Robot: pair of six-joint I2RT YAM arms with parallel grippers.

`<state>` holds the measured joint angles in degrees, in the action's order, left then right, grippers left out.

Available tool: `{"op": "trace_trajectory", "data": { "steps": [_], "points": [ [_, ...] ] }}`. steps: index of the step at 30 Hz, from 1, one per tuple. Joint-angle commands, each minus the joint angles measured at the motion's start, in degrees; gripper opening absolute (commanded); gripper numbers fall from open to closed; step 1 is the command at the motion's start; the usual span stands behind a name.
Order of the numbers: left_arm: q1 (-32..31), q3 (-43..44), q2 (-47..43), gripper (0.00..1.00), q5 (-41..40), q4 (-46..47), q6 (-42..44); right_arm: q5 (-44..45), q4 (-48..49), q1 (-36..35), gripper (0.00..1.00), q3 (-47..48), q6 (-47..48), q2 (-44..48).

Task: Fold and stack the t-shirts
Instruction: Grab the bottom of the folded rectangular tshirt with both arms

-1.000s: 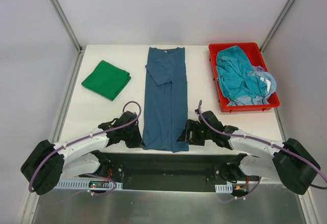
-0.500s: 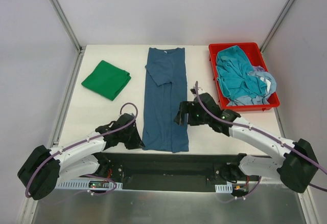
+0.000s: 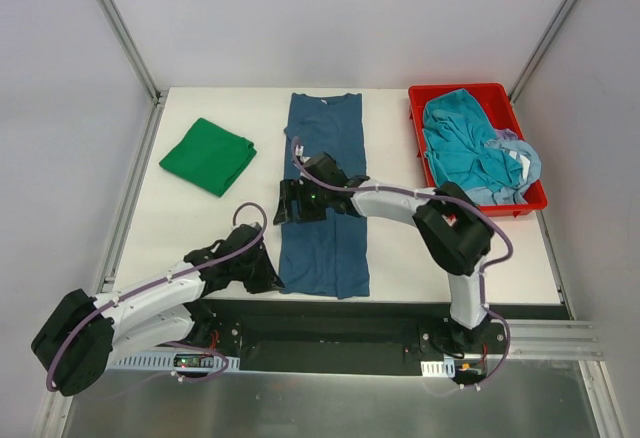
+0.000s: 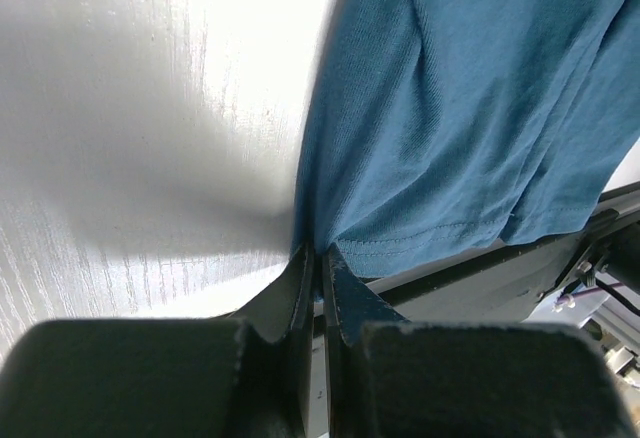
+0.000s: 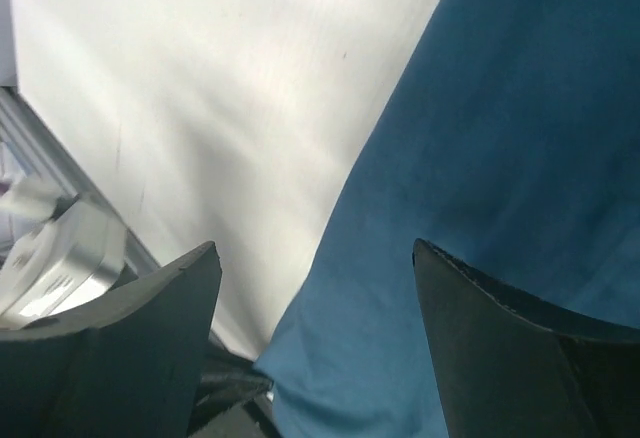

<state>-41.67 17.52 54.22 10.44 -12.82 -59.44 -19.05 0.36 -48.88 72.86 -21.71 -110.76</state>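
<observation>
Lying lengthwise down the middle of the white tabletop (image 3: 200, 228) in the overhead view, the dark blue t-shirt (image 3: 325, 248) is folded into a long narrow strip. Its collar is at the far end, its hem is at the near edge, and one sleeve is turned in over the chest. The left tool (image 3: 262, 276) sits low at the shirt's near-left corner. The right arm reaches across the cloth, covering part of it, and puts the right tool (image 3: 290, 201) at the shirt's left edge, about halfway along. A folded green t-shirt (image 3: 208, 155) lies well apart on the far left. On the far right a red tray (image 3: 478, 90) holds a crumpled teal t-shirt (image 3: 460, 148) with a pale blue t-shirt (image 3: 520, 163) bunched beside it against the right-hand wall.

From the left wrist, the two dark fingers (image 4: 350, 298) are pressed together with the stitched hem corner pinched between them. The blue fabric fans away from the pinch in soft creases, with bare tabletop to its left.

From the right wrist, the fingers (image 5: 150, 338) stand wide apart with nothing between them. They are above the shirt's edge, with smooth blue cloth on the right and white tabletop on the left. Whether either tip touches the cloth cannot be told.
</observation>
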Motion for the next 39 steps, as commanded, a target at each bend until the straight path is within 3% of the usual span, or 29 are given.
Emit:
{"op": "trace_trajectory", "data": {
  "steps": [1,10,22,28,31,34,39],
  "points": [
    [-0.5,-3.4,-1.6,0.0,0.5,-2.8,-1.0,0.5,-4.2,0.0,0.79,8.2,2.5,-6.8],
    [-1.0,-7.4,-8.1,0.0,4.1,-3.4,-3.1,7.4,-7.7,0.3,0.79,13.1,1.9,-14.0],
    [-1.4,-5.7,-7.8,0.0,3.1,-4.8,-1.6,5.7,-11.2,1.6,0.81,17.6,6.1,-11.3],
    [-1.3,-3.1,-5.5,0.0,1.5,-5.0,-0.6,8.7,-13.4,4.1,0.89,16.4,8.5,1.3],
    [-1.3,-2.8,-5.3,0.0,0.6,-5.0,-0.2,16.2,-9.7,5.5,1.0,7.0,10.5,13.1],
    [-1.3,-2.2,-5.5,0.0,0.6,-5.0,0.3,22.6,-8.2,8.3,0.96,-4.2,9.4,25.5],
    [-1.3,-2.0,-5.7,0.0,0.8,-5.0,0.5,13.3,-11.9,12.7,0.96,-19.9,3.4,38.6]
  ]
}}
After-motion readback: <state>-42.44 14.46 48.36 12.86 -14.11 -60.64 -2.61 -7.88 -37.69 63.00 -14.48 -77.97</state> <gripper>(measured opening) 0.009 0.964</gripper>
